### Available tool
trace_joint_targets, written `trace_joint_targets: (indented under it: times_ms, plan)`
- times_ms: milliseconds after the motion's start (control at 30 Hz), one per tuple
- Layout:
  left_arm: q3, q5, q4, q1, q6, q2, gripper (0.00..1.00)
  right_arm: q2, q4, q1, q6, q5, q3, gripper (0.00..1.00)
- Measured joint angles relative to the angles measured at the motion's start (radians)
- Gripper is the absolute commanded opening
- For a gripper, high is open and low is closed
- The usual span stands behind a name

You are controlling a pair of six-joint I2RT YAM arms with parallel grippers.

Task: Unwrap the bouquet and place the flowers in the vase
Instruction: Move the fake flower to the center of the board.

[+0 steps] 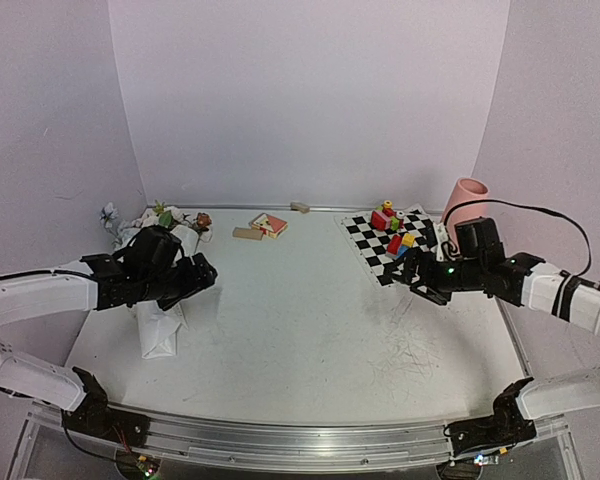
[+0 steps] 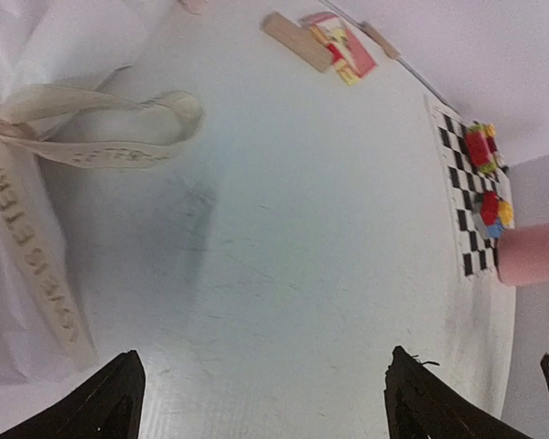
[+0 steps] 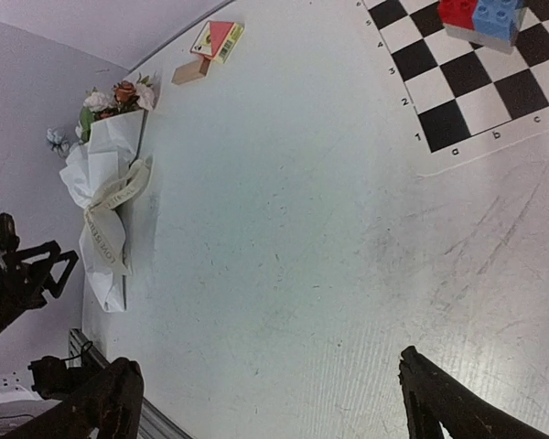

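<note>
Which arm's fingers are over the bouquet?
The left gripper, open, hovering beside the white-wrapped bouquet at the table's left. The right gripper sits open by the checkerboard mat.

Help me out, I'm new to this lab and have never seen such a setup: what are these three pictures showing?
Two robot arms are bolted to a white table. One picture looks down from above; the other two come from cameras on each wrist.

The left gripper hangs open over a white paper-wrapped bouquet of pink and cream roses, tied with a cream ribbon. The right gripper is open too, near a black-and-white checkered mat carrying colourful toy blocks. A tall pink cylinder vase stands behind it. Neither gripper holds anything.
</note>
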Motion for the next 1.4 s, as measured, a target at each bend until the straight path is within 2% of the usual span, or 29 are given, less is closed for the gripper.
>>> trace_joint_targets:
  times_ms: [133, 367, 633, 833, 1000, 1267, 1400]
  plan:
    - [0.011, -0.036, -0.12, 0.136, -0.003, 0.004, 0.92, 0.046, 0.025, 0.097, 0.026, 0.061, 0.0, 0.98]
    - [0.063, -0.133, -0.292, 0.208, 0.013, -0.041, 0.94, 0.056, 0.055, 0.145, 0.04, 0.128, 0.0, 0.98]
    - [0.135, -0.097, -0.335, 0.521, 0.117, -0.003, 0.96, 0.121, 0.053, 0.148, 0.02, 0.125, 0.015, 0.98]
    - [0.207, 0.022, -0.319, 0.708, 0.207, 0.087, 0.94, 0.131, 0.049, 0.148, 0.0, 0.123, 0.049, 0.98]
    - [0.221, 0.163, -0.27, 0.713, 0.287, 0.158, 0.93, 0.133, 0.045, 0.148, -0.011, 0.116, 0.062, 0.98]
    - [0.219, 0.304, -0.184, 0.712, 0.362, 0.242, 0.85, 0.158, 0.039, 0.148, -0.033, 0.113, 0.096, 0.98]
    - [0.218, 0.364, -0.151, 0.712, 0.389, 0.334, 0.88, 0.162, 0.035, 0.148, -0.036, 0.116, 0.099, 0.98]
